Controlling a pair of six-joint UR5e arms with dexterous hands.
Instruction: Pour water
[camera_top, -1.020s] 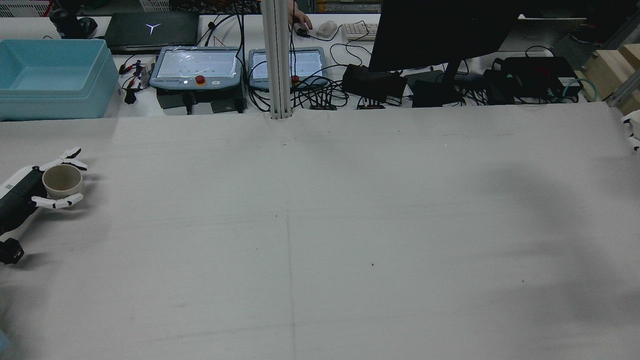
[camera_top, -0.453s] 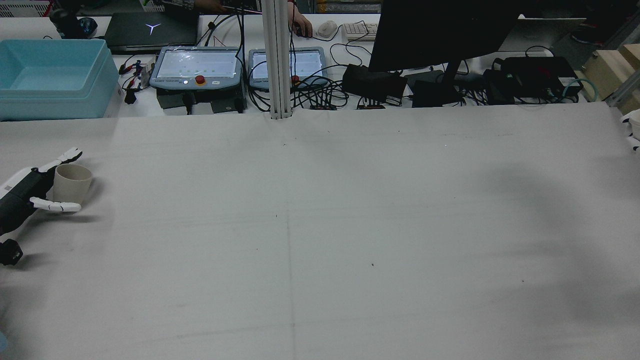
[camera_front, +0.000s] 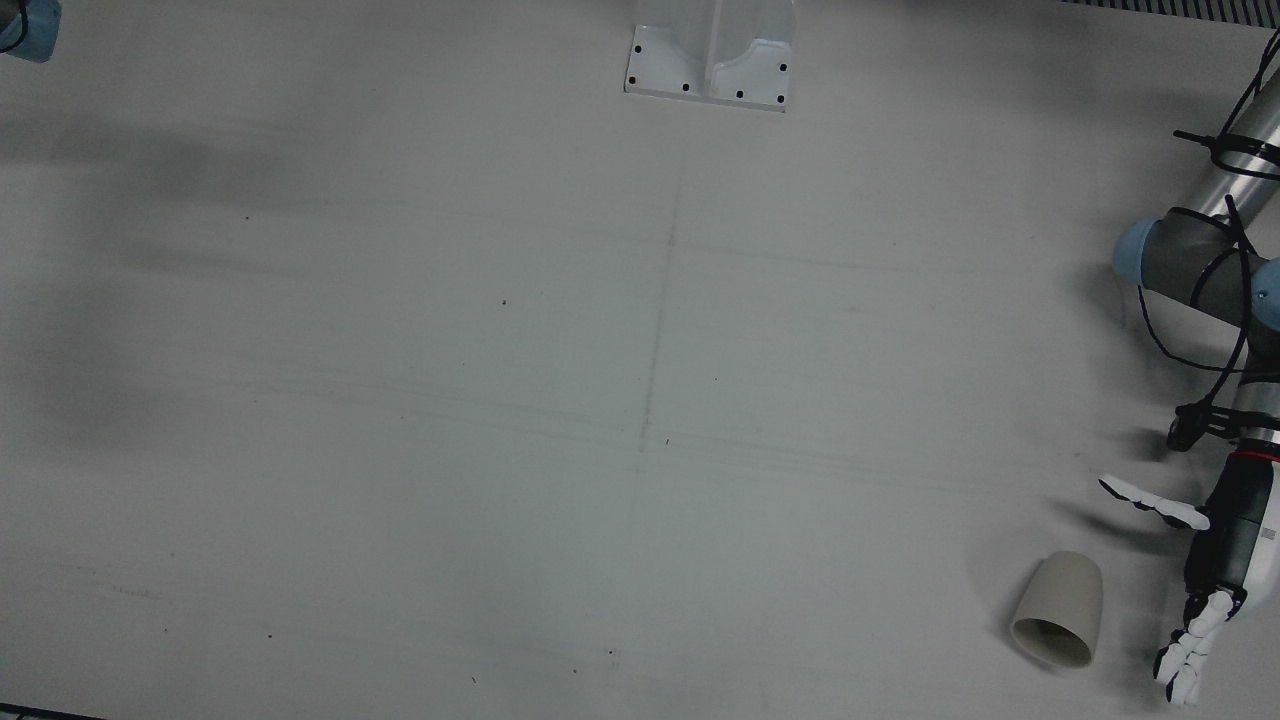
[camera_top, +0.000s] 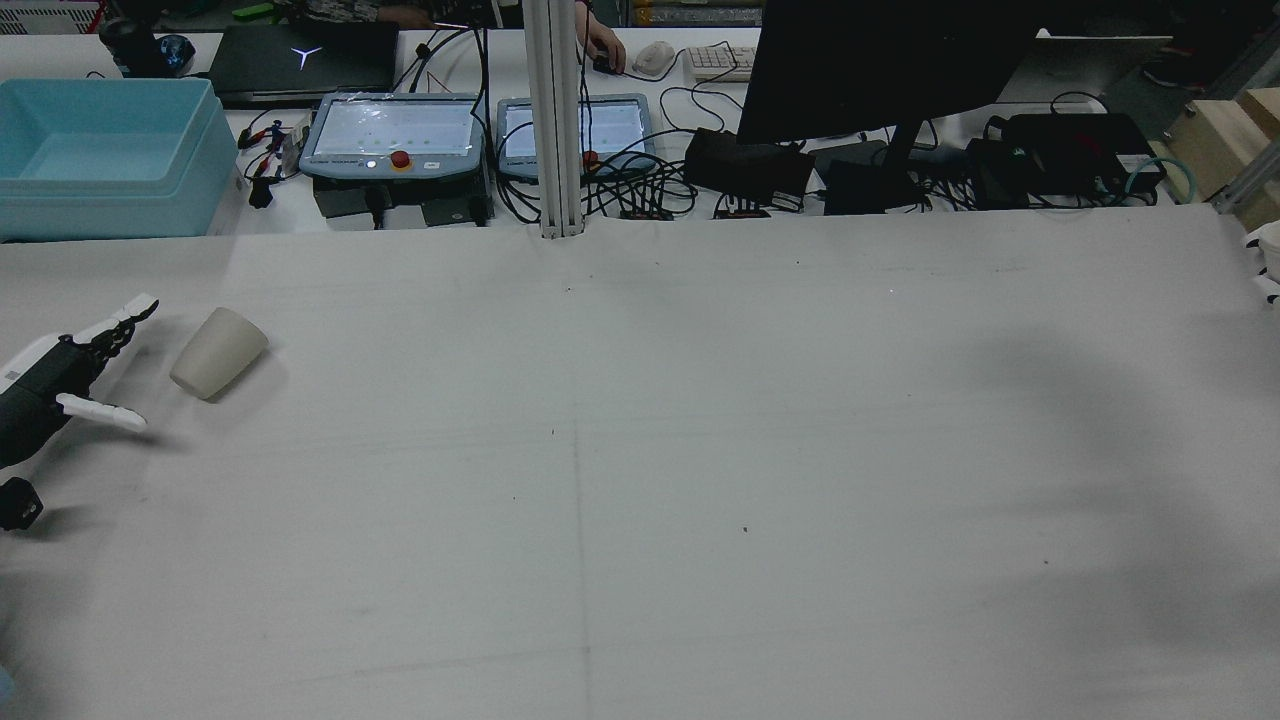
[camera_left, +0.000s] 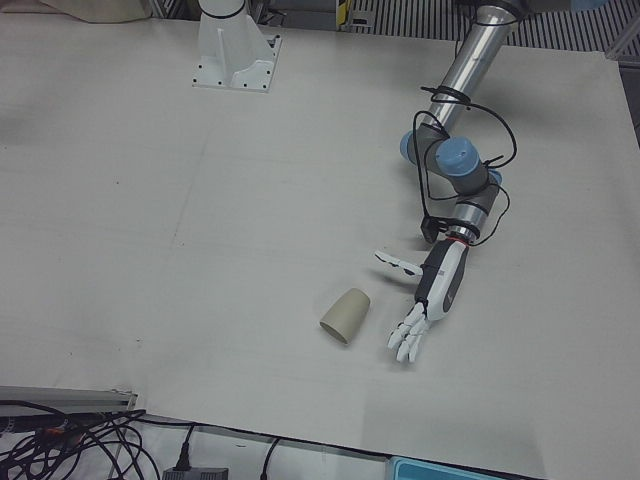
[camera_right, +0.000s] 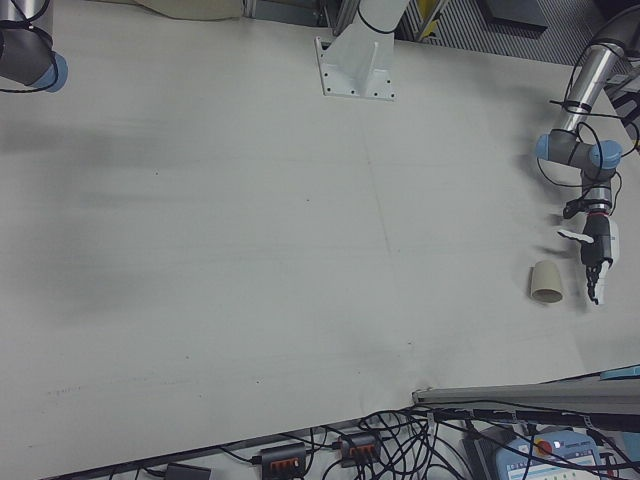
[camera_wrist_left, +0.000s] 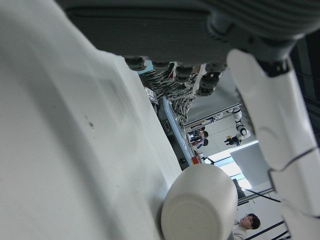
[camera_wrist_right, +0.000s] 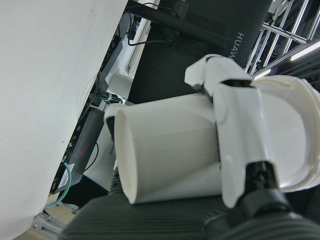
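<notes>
A: Start with the front view. Where is the cup?

B: The beige cup (camera_front: 1058, 610) lies on its side at the lower right of the frame, on the white table (camera_front: 500, 400), open mouth toward the bottom edge. Nothing can be seen inside it. The left hand (camera_front: 1205, 580) is just beside it at the right edge, fingers spread and holding nothing; a strip of table shows between them.

A: And the rear view?

B: There the cup (camera_top: 217, 352) is at the left, tipped over, base toward the hand, mouth pointing away to the upper right. The left hand (camera_top: 70, 375) sits at the left edge, fingers splayed, apart from the cup. A pale blue bin (camera_top: 110, 155) stands in the upper left corner (its inside looks bare). At the far right edge only a sliver of white shows; I can't say what it is.

A: Left-front view?

B: The cup (camera_left: 345, 315) is low in the centre, with the open left hand (camera_left: 425, 300) just to its right, not touching.

A: Right-front?

B: The same pair sits small at the right edge: cup (camera_right: 546, 281), hand (camera_right: 592, 258).

A: The hand cameras?

B: The left hand view shows the cup's round base (camera_wrist_left: 199, 210) at the bottom, on the table. The right hand view shows the right hand (camera_wrist_right: 240, 140) wrapped around a white cup (camera_wrist_right: 165, 150) tilted on its side; its contents can't be seen.
</notes>
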